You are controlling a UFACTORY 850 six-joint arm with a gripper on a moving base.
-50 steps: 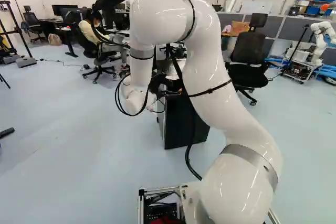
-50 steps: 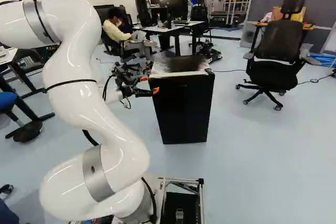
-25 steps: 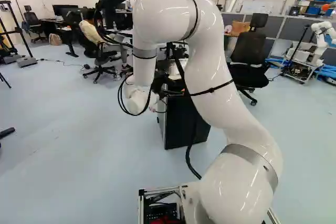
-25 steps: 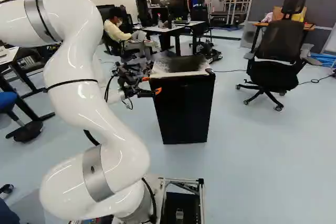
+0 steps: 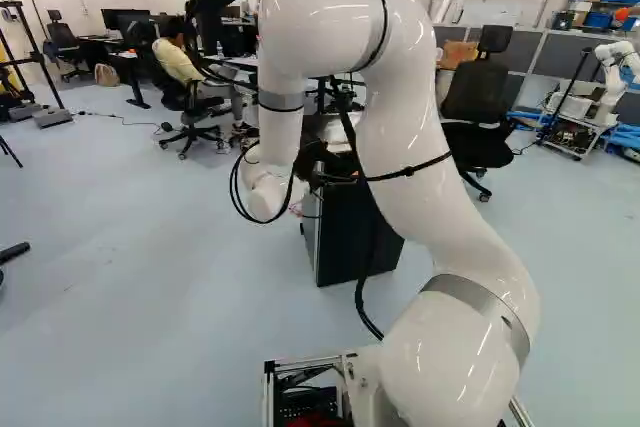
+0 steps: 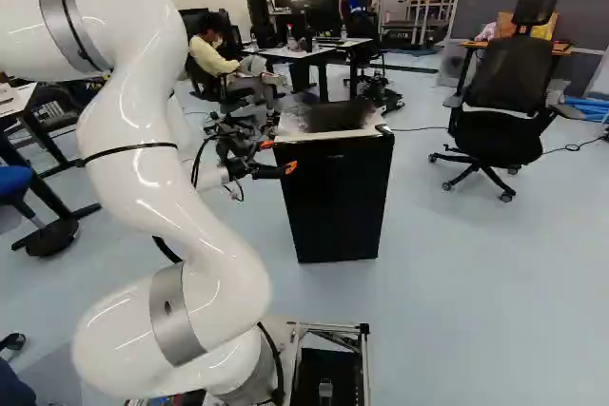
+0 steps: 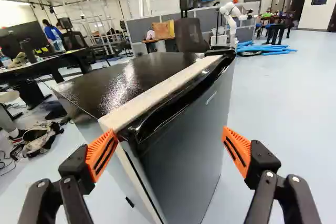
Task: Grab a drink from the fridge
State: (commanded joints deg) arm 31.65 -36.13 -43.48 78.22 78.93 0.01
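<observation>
Just ahead of our base, we are inspecting one black fridge point(image 6: 338, 202), which is standing upright with its door point(image 7: 191, 140) closed; the door is hiding the inside, so we are unable to tell where the drink is sitting. At the base's foot, an open metal frame point(image 6: 364, 349) is enclosing dark parts, and in the left base view it is also holding something red point(image 5: 315, 421). The fridge's dark top point(image 7: 139, 74) is shining under the lights, and a pale strip point(image 7: 152, 103) is running along its door-side edge. Our gripper point(image 6: 278, 156) is reaching the near corner of that top, its fingers standing wide apart, with the orange pads point(image 7: 102, 153) facing each other; whether either is touching, we are not determining. The pale blue floor point(image 6: 476, 273) is supporting the fridge, and a black office chair point(image 6: 504, 92) is standing well apart from it. Farther off, grey partitions point(image 7: 126, 28) are lining the room, another robot point(image 7: 230, 13) is standing beyond, and blue tubes point(image 7: 265, 50) are lying on the floor near it.
</observation>
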